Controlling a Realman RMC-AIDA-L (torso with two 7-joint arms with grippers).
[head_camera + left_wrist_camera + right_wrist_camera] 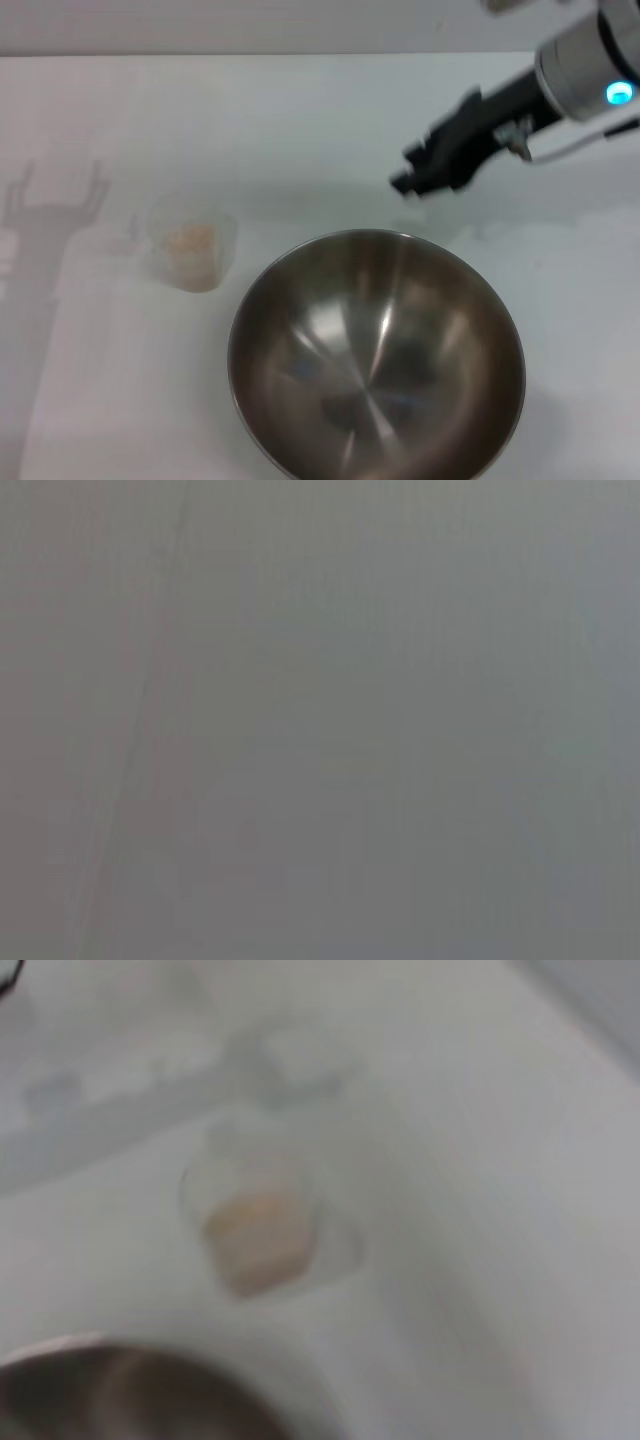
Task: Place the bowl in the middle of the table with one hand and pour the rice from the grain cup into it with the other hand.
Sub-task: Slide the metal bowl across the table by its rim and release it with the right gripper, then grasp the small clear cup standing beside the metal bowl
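Note:
The steel bowl (375, 350) stands empty on the white table (280, 120), near the front middle. The clear grain cup (208, 268) stands upright to the bowl's left, apart from it, with a small heap of beige rice (190, 238) inside. My right gripper (408, 170) hovers just beyond the bowl's far rim, open and empty, touching nothing. The right wrist view shows the cup (300, 1185) with the rice (255, 1232) and part of the bowl's rim (90, 1355). My left gripper is out of view; the left wrist view shows only plain grey.
A gripper-shaped shadow (50, 205) lies on the table at the far left. The table's far edge (250, 55) runs across the top of the head view. Bare tabletop lies behind and to the right of the bowl.

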